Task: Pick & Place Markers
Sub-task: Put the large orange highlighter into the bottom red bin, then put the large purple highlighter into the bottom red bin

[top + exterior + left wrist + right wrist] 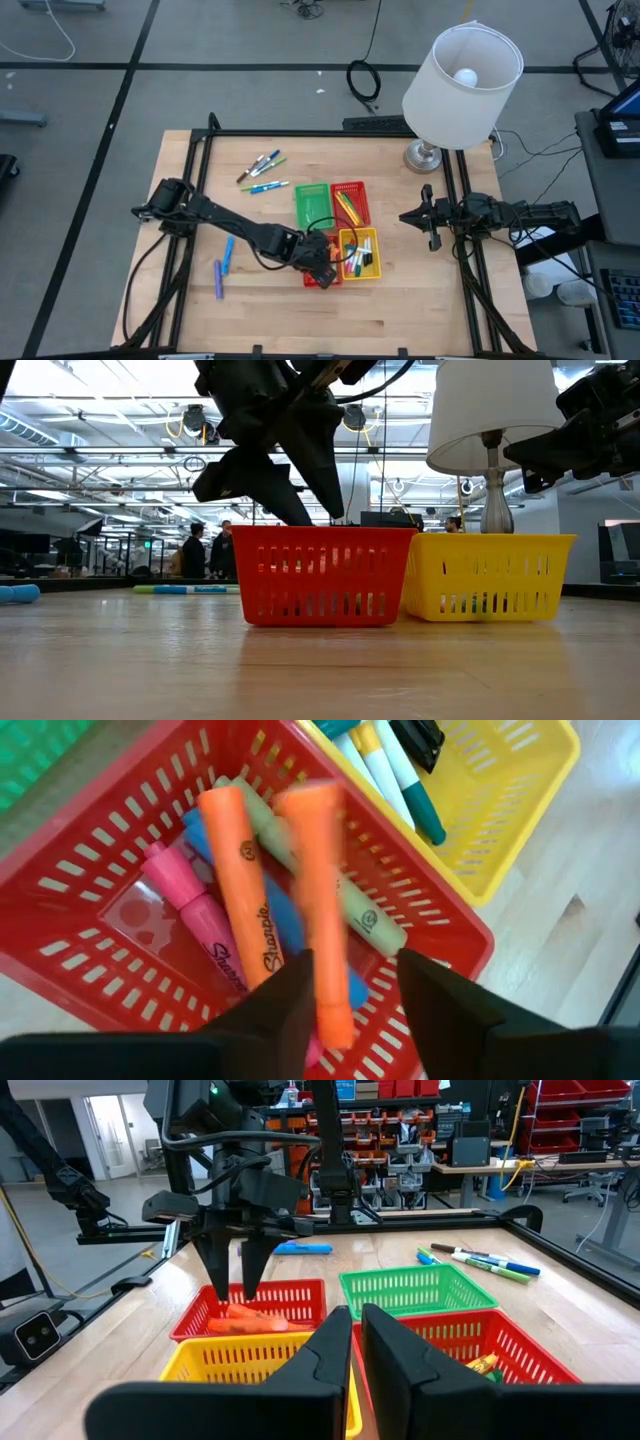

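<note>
My left gripper hangs open over the near red basket, fingers pointing down into it. A blurred orange marker shows between the spread fingers. The right wrist view shows nothing pinched between those fingers, and orange markers lie on the basket floor below them. More markers lie in that basket: orange, pink, pale green. My right gripper waits shut at the table's right edge.
A yellow basket with markers adjoins the red one; green and red baskets stand behind. Loose markers lie at the far left and near left. A lamp stands at the far right.
</note>
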Motion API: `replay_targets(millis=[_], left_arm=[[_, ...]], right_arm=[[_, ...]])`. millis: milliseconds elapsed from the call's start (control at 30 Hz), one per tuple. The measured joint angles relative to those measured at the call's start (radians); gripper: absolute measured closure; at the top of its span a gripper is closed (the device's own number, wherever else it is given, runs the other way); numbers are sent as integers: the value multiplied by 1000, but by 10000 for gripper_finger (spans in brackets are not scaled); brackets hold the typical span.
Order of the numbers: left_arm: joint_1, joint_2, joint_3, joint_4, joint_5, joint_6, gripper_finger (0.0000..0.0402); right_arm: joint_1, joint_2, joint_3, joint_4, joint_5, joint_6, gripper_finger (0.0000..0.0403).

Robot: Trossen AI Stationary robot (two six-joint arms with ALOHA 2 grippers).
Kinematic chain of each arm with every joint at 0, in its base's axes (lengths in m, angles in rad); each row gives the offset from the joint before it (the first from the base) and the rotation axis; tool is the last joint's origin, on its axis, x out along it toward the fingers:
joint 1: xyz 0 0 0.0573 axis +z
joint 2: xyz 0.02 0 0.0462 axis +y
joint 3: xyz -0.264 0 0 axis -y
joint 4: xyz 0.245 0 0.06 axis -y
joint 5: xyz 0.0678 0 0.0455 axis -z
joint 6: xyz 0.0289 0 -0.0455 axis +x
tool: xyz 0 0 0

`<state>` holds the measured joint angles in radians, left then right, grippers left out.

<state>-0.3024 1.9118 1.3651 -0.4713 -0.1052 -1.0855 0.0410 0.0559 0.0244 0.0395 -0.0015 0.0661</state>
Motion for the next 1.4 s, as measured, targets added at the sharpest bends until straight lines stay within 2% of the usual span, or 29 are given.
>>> replay_targets(millis=[233,467,600,733,833,933,1133,1267,1400], left_arm=[[1,0,0,0,20,21,179],[12,-27,0,-30,76,56,161],[-6,-70,0,-153,61,22,160],[-41,-130,0,-346,-43,-61,160],[-74,-168,0,-505,-113,-165,160],[-112,-195,0,-681,-126,-327,160],[-208,-194,0,-953,51,-674,160],[-269,-194,-32,-973,138,-829,160],[-310,-194,-91,-980,234,-887,160]], right_arm=[[0,0,0,0,0,0,385],[0,0,0,0,0,0,385],[0,0,0,0,0,0,385],[0,0,0,-2,0,0,385],[0,6,0,-1,0,0,385],[0,5,0,-1,0,0,385],[0,6,0,-2,0,0,385],[0,6,0,-2,0,0,385],[0,6,0,-2,0,0,385]])
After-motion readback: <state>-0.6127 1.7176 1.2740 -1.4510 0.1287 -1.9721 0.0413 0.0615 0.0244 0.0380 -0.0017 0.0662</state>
